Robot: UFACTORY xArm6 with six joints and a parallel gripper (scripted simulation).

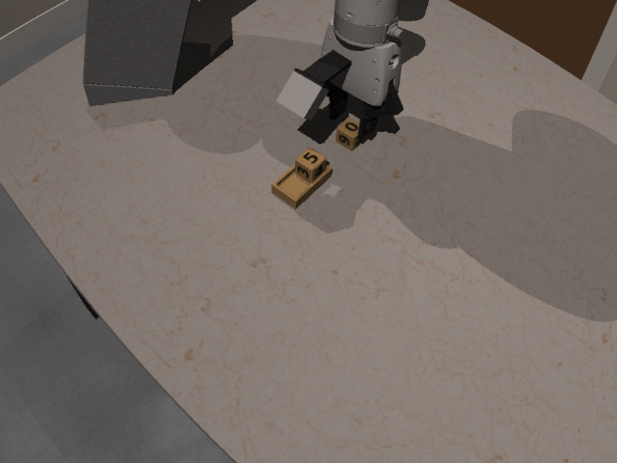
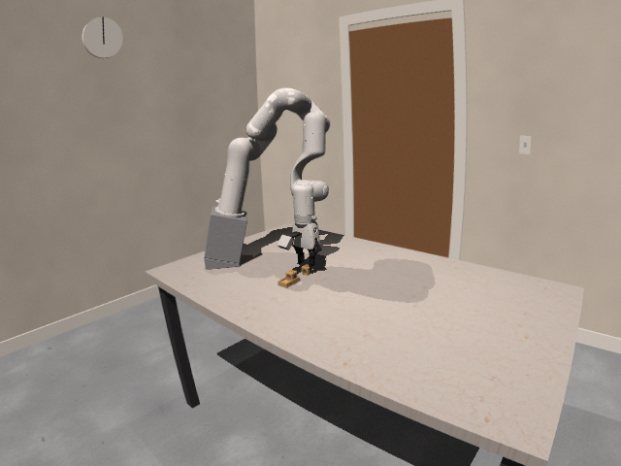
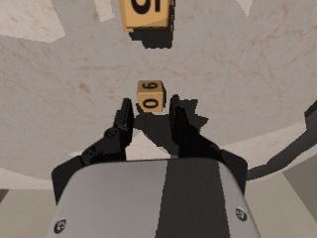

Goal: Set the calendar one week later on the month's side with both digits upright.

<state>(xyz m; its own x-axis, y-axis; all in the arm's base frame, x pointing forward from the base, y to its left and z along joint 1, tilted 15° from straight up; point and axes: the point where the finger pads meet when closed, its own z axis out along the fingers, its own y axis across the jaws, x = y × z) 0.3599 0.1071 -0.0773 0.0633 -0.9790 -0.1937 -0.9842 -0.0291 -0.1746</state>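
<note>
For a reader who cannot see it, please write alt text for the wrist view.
The hand points down at the table, its two dark fingers apart on either side of a small wooden cube showing 0 and 9, not gripping it. A second cube is cut off at the top edge.

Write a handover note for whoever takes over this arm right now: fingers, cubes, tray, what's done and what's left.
Gripper: fingers half open, straddling the loose cube on the table, gripping nothing.
Loose cube: outside the tray, 0 on top, 9 on a side.
Other cube: standing at one end of the tray, 5 on top, 3 on a side.
Tray: flat on the table, other end unoccupied.
Done: nothing final.
Left: grasp the loose cube, set the new date, seat both cubes side by side, release.
</note>
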